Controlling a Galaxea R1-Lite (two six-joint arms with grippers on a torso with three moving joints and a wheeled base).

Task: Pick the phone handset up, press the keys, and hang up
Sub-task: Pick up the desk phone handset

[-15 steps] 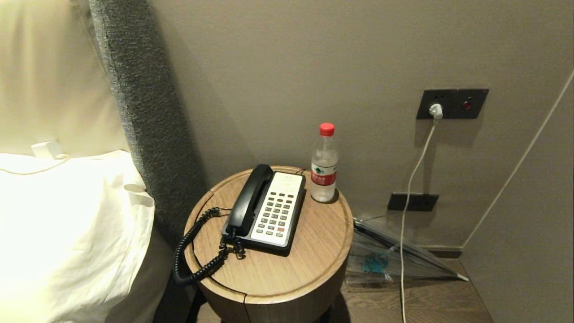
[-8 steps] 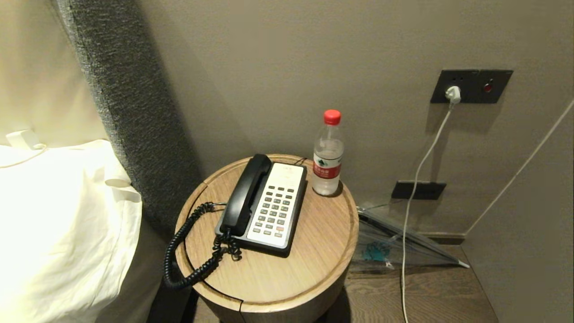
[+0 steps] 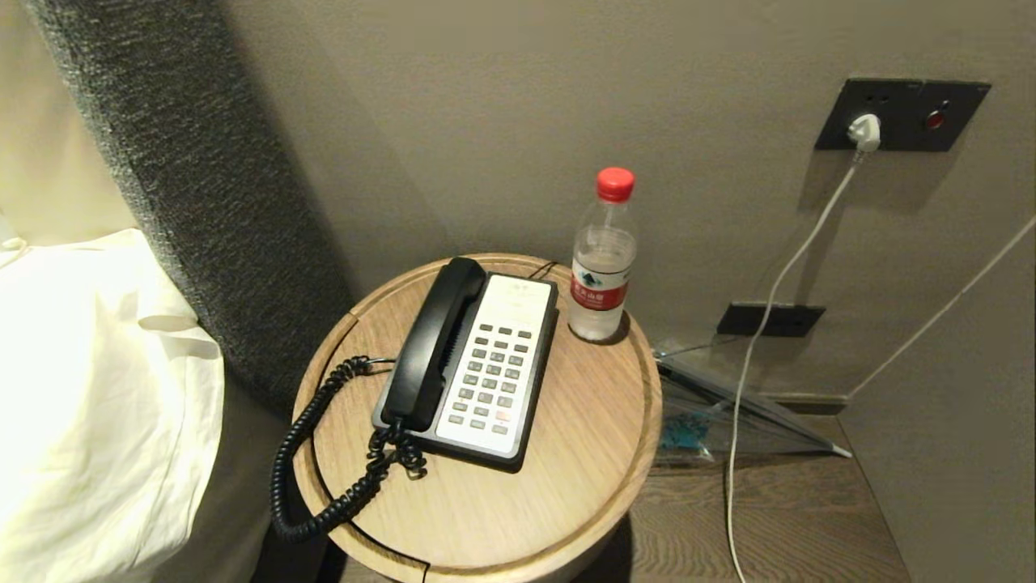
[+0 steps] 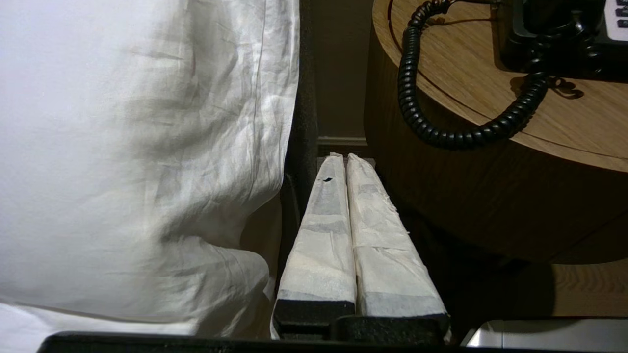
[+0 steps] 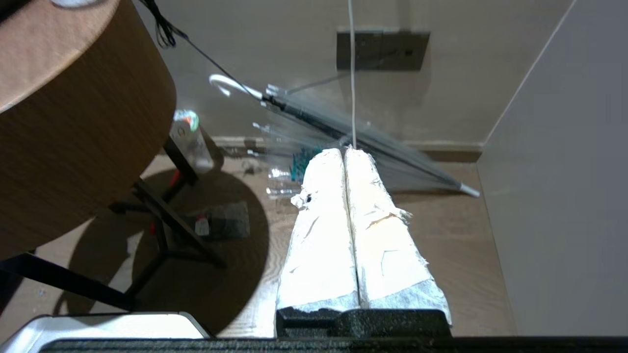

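While the phone handset [image 3: 427,348] sits cradled on its base [image 3: 494,372] atop the round bench [image 3: 566,453], we hold our left hand [image 4: 343,159] and right hand [image 5: 343,152] low, both closed and empty.

A round wooden surface [image 3: 558,486] stands against a taupe wall [image 3: 502,105], with dark wood floor [image 3: 777,518] to its right. On the left are a grey upholstered headboard [image 3: 186,202] and white bedding [image 3: 89,389]; a dark wall socket panel [image 3: 902,113] sits far right.
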